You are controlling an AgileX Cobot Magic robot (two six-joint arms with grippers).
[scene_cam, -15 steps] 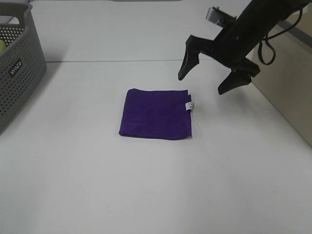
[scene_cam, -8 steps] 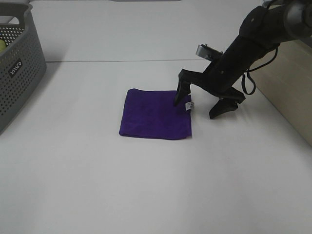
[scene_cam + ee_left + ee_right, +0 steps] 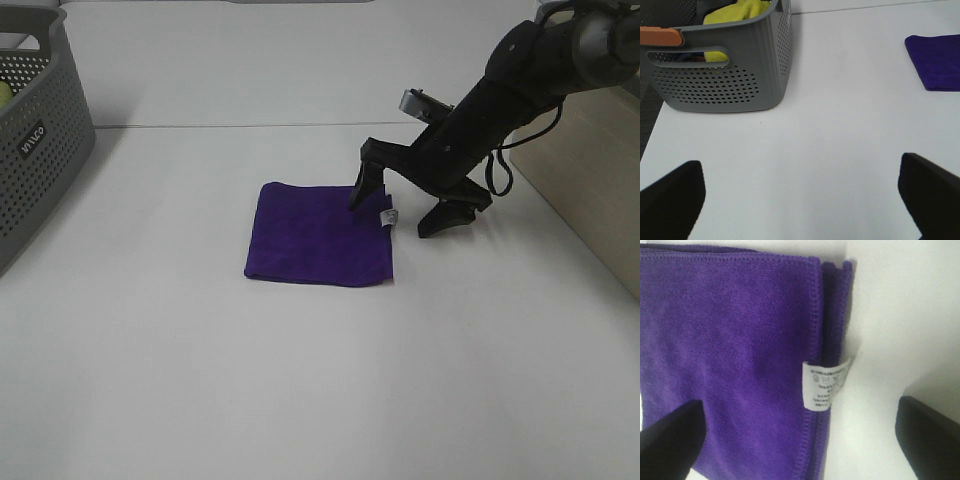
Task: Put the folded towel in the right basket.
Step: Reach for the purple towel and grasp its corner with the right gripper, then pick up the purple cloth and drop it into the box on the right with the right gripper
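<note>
The folded purple towel [image 3: 318,235] lies flat on the white table, with a white label [image 3: 388,217] at its right edge. My right gripper [image 3: 400,208] is open and low over that edge, one finger over the towel and the other over bare table to its right. The right wrist view shows the towel [image 3: 735,335] and label [image 3: 823,384] close up between the spread fingertips. My left gripper [image 3: 800,197] is open and empty over bare table, with the towel [image 3: 936,67] far off. The left arm is out of the exterior view. No basket is recognisable on the right.
A grey perforated basket [image 3: 45,135] stands at the far left. In the left wrist view the basket [image 3: 725,80] holds yellow cloth [image 3: 740,12]. A beige flat-sided thing [image 3: 595,190] stands along the table's right edge, behind my right arm.
My right gripper has come down and to the left from above the table to the towel's right edge, staying open. The towel has not moved.
</note>
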